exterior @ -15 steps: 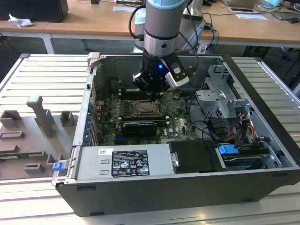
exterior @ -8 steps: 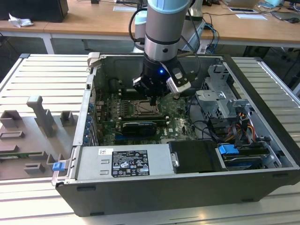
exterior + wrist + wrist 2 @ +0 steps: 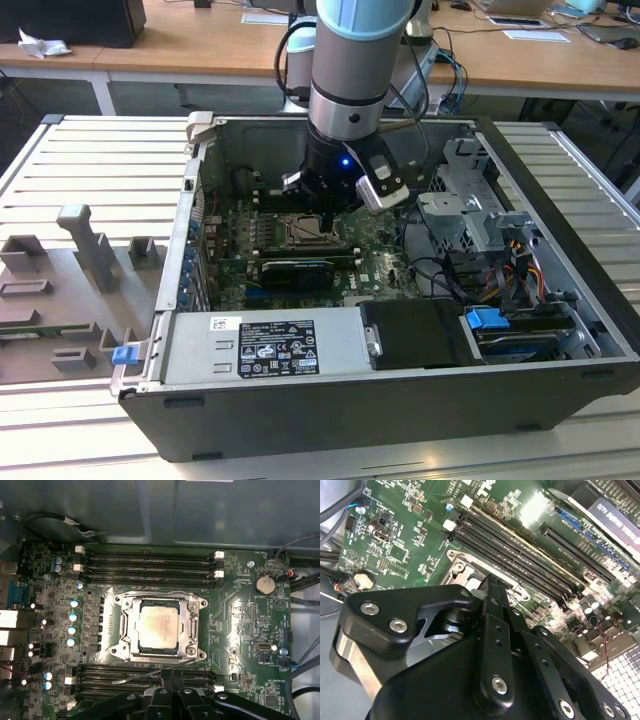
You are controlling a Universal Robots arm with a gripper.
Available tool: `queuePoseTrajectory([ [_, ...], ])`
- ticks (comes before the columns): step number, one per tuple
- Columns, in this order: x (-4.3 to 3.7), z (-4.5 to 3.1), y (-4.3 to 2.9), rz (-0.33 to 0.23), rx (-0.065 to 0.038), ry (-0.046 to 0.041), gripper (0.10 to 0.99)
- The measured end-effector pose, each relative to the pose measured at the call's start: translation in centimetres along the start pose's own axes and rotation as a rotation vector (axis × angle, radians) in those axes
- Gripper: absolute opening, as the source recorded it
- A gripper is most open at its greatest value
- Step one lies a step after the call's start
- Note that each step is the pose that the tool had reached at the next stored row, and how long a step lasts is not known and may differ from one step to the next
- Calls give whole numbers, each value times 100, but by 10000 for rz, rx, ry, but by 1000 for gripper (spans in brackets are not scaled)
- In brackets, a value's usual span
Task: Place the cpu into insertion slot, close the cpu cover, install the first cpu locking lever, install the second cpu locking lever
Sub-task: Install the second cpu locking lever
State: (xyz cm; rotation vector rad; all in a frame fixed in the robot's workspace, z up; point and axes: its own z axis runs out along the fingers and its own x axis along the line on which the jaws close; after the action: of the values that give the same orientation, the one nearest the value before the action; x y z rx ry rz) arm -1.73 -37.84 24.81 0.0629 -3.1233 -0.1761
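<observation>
Tool [image 3: 322, 215] hangs right over the socket in the exterior view, so its black body hides only a small part of the insertion slot [image 3: 300, 232] there. Fingers look pressed together on nothing in the first wrist view (tips in full view). One cpu [image 3: 158, 625] sits in the slot, and the cpu cover [image 3: 191, 625] lies flat around it. One thin wire lever [image 3: 145, 674] juts loose beside the memory slots [image 3: 147, 562]. I count four at the far side. Board print is too small to read.
</observation>
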Motion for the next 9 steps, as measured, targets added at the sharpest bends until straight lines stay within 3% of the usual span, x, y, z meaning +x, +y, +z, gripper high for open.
queuePoseTrajectory([
  [8,90,12,-43,40,-8,-4,106],
  [9,168,21,-43,39,-14,-5,106],
])
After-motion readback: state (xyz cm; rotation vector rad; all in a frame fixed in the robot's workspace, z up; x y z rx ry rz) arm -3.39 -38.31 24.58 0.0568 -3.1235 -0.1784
